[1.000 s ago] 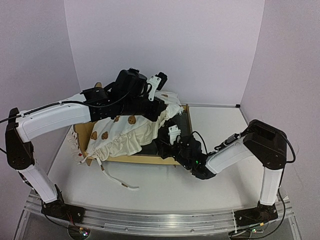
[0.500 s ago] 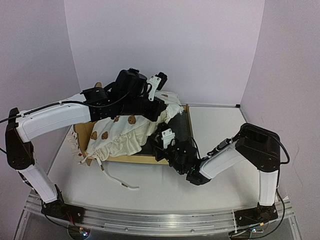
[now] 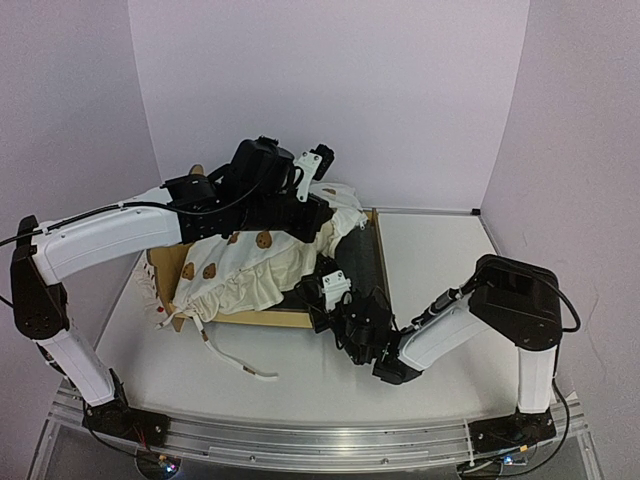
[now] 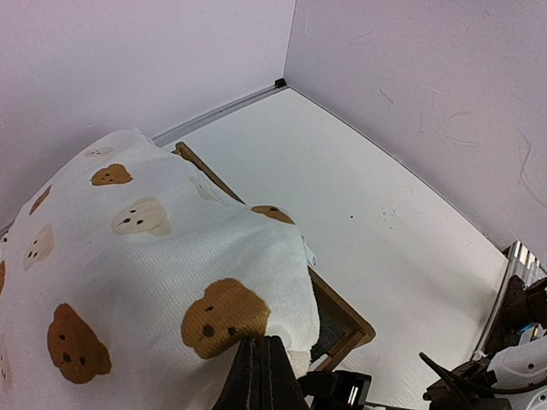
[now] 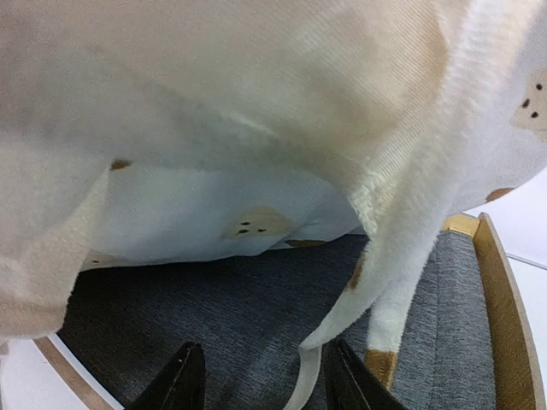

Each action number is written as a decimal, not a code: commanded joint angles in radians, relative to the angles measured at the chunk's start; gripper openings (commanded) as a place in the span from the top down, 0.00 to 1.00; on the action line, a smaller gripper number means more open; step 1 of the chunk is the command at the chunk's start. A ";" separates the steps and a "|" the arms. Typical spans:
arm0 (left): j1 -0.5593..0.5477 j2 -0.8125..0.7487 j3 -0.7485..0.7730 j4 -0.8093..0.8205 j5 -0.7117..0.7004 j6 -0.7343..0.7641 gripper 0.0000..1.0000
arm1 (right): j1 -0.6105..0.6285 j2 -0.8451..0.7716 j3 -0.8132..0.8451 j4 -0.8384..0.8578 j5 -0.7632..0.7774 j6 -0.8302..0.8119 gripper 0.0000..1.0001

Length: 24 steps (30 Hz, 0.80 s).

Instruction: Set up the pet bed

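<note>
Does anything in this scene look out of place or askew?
Yes. The cream bear-print cushion is not flat in the light plywood bed frame. The shut left gripper holds one end up, so the dark grey felt base is bare there, and one cream tie trails onto the white table.

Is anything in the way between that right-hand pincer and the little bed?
Only a thin tie dangling from the cushion. It hangs between the fingers of the open right pincer, just above the grey base of the bed. The cushion itself hangs overhead, held up by the shut left pincer.
</note>
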 commanded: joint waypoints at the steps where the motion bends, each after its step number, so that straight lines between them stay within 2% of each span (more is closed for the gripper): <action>1: -0.009 -0.018 0.052 0.036 0.004 0.002 1.00 | 0.002 -0.044 -0.018 0.038 0.071 0.022 0.51; 16: -0.009 -0.021 0.054 0.031 0.000 0.004 1.00 | 0.001 -0.010 0.055 0.038 0.101 -0.021 0.49; 24: -0.009 -0.019 0.057 0.036 0.006 0.005 1.00 | -0.001 0.038 0.147 0.038 0.159 -0.101 0.40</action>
